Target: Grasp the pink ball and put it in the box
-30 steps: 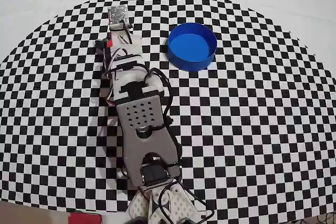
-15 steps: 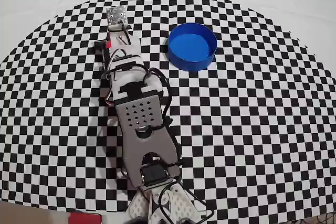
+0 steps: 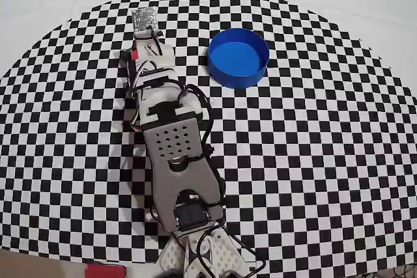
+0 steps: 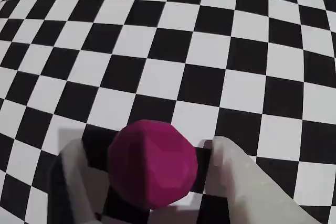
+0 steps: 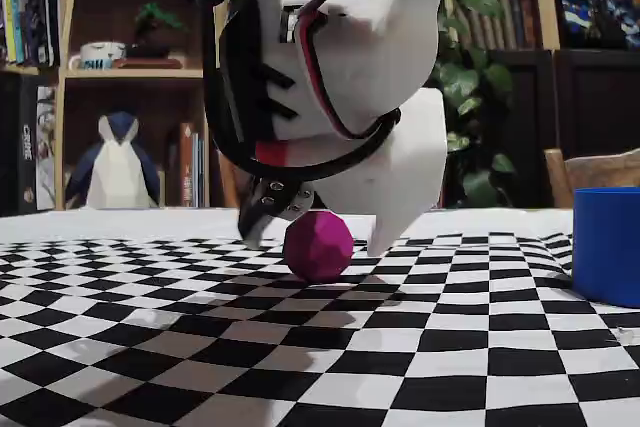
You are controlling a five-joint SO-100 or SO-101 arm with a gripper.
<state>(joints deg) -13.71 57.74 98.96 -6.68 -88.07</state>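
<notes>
The pink ball [image 4: 152, 165] is a faceted magenta sphere resting on the checkered cloth [image 5: 420, 337]. In the fixed view the pink ball [image 5: 318, 245] sits on the cloth between the two fingers of my gripper [image 5: 314, 242]. The wrist view shows my gripper [image 4: 144, 146] open, one white finger on each side of the ball with a small gap at both. In the overhead view the ball is hidden under the arm [image 3: 171, 141]. The box [image 3: 239, 56], a round blue container, stands empty to the right of the arm's front end, and its wall [image 5: 607, 245] shows at the fixed view's right edge.
The black-and-white checkered cloth [image 3: 313, 161] covers the table, with plain white beyond it at the far side. In the fixed view a bookshelf, a plant and a penguin figure [image 5: 117, 165] stand behind the table.
In the overhead view the arm's front end has barely moved. The box has stayed put.
</notes>
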